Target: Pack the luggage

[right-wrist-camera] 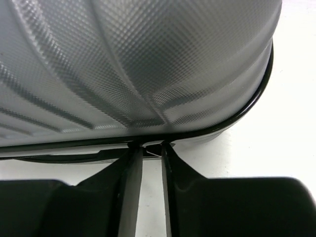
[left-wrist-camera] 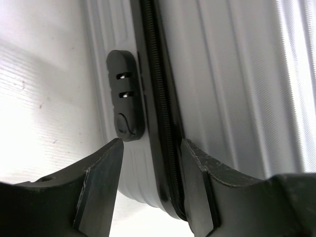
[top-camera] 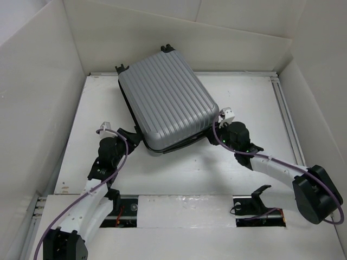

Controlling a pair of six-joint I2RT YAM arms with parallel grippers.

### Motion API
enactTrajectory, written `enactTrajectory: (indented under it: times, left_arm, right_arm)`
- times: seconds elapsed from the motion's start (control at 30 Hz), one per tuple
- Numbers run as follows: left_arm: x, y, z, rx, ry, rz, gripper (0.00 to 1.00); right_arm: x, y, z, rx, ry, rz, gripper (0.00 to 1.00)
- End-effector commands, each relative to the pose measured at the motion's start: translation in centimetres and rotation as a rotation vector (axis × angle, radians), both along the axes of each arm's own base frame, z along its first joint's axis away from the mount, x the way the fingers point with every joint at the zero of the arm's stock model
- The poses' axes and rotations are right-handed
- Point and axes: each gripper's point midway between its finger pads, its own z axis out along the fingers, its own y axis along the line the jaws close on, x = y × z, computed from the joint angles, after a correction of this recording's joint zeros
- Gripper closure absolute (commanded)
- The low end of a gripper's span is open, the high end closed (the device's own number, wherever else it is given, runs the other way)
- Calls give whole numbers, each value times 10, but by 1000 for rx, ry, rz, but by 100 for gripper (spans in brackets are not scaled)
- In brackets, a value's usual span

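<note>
The luggage, a silver-grey ribbed suitcase, lies flat and closed, turned at an angle on the white table. My left gripper is at its near left corner. In the left wrist view the left gripper is open and straddles the lower shell rim and black zipper band. A black oval lock fitting sits just beyond the fingertips. My right gripper meets the near right edge. In the right wrist view the right gripper has a narrow gap, its tips at the luggage seam around a small dark piece.
White walls box the table in on three sides. A metal rail runs along the right edge. A black bracket stands by a slot in the near board between the arm bases. Black wheels stick out at the suitcase's far end.
</note>
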Motion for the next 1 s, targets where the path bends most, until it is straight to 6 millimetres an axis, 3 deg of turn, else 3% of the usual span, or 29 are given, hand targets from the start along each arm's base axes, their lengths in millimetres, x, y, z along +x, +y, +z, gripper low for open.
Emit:
enactTrajectory:
  times: [0.0, 0.13, 0.17, 0.2, 0.37, 0.4, 0.43, 0.53, 0.67, 0.73, 0.77, 0.9, 0.97]
  left_arm:
    - [-1, -4, 7, -7, -47, -29, 54]
    - [-2, -3, 7, 1, -49, -32, 58]
    - [-4, -3, 7, 2, -47, -32, 60]
    - [-6, -4, 3, 0, -38, -40, 62]
    - [-14, -15, 2, -20, -60, -114, 75]
    - [-17, -18, 8, -29, -80, -133, 76]
    - [-21, -22, 7, -39, -80, -161, 76]
    - [-25, -28, 12, -58, -103, -191, 77]
    - [-29, -41, 10, -82, -99, -237, 78]
    - [-29, -45, 8, -100, -94, -251, 80]
    - [-25, -46, 7, -113, -106, -248, 80]
    - [-27, -53, -3, -180, -93, -269, 83]
    - [-28, -53, -7, -190, -82, -265, 85]
  right_arm:
    - [25, 3, 53, 83, -187, -42, 75]
    - [29, 1, 56, 86, -217, -89, 88]
    - [29, 1, 56, 86, -217, -89, 98]
    - [29, 3, 61, 81, -231, -91, 100]
    - [21, 4, 78, 94, -268, -81, 100]
    - [17, 2, 89, 104, -283, -81, 100]
    - [13, -1, 81, 74, -240, -80, 100]
    - [-1, 5, 87, 74, -185, -31, 100]
    - [-35, 25, 64, 17, -32, 63, 100]
    - [-51, 41, 69, 24, 2, 123, 100]
    - [-59, 47, 61, 29, 44, 143, 100]
    - [-107, 100, 51, 95, 142, 289, 100]
    - [-114, 117, 52, 122, 149, 274, 100]
